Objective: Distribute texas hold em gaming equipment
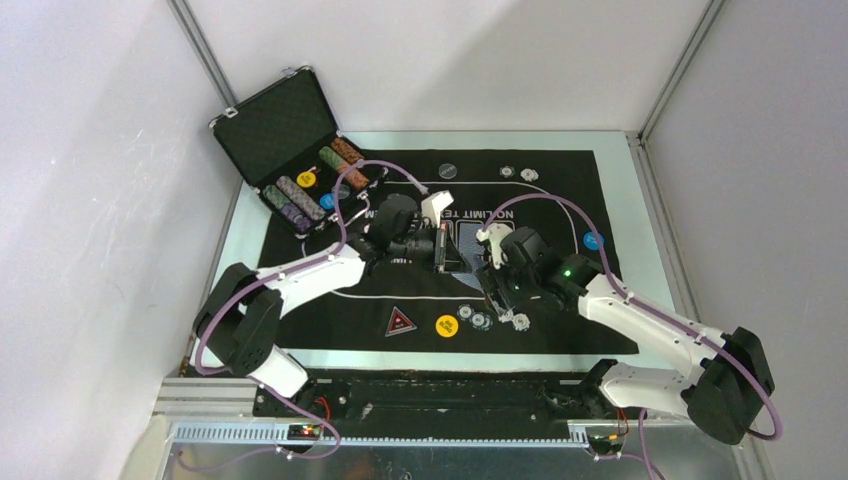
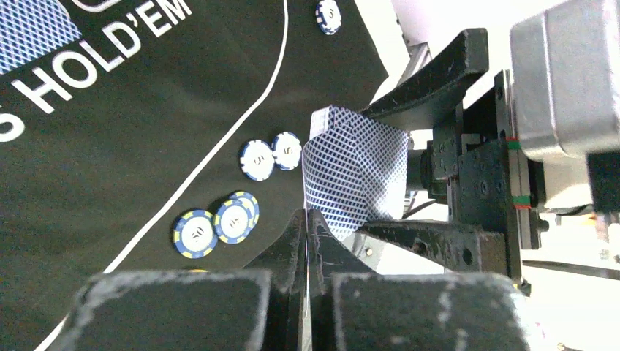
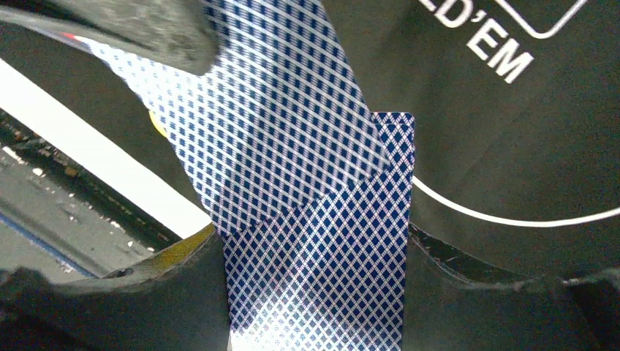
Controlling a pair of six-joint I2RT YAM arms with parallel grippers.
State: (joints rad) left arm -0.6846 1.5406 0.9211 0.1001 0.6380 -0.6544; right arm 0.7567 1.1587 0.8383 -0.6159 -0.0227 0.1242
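L gripper (image 2: pixel 308 227) is clenched on the top card (image 3: pixel 278 110) of the deck (image 3: pixel 343 285) that R gripper (image 3: pixel 314 245) grasps above mid mat (image 1: pixel 330 320), so slide it off flat & slow, w/o dragging a 2nd card.

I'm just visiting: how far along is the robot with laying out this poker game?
Done: chips, a yellow disc, a triangle marker and a blue disc lie spread on the mat. In hand: the right hand holds the deck; the left hand pinches one card off it. Left: the remaining deck, and chip stacks in the case.
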